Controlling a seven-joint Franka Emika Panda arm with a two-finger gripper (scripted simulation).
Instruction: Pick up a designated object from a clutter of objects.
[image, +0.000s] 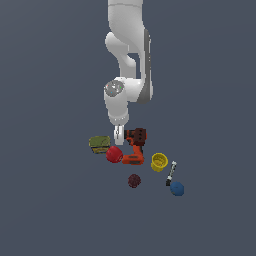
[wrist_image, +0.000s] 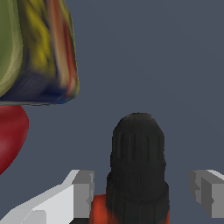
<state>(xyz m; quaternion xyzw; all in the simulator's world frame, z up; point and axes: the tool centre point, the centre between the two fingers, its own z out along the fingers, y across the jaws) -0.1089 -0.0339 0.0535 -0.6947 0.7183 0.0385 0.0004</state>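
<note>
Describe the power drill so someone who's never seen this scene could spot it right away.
Follow the white arm down to its gripper; the drill lies right beside it, between the red ball and the yellow cup. It is the group's largest item, orange-red with a black nose.

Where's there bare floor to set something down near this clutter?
Free: in front of the berry and beyond the yellow cup and marker. Crowded: green box, red ball and drill under the gripper.

A flat grey floor (image: 50, 200) carries a drill (image: 134, 145), box (image: 99, 144), red ball (image: 114, 154), cup (image: 158, 162), berry (image: 134, 180), marker (image: 171, 173) and blue ball (image: 177, 188).
</note>
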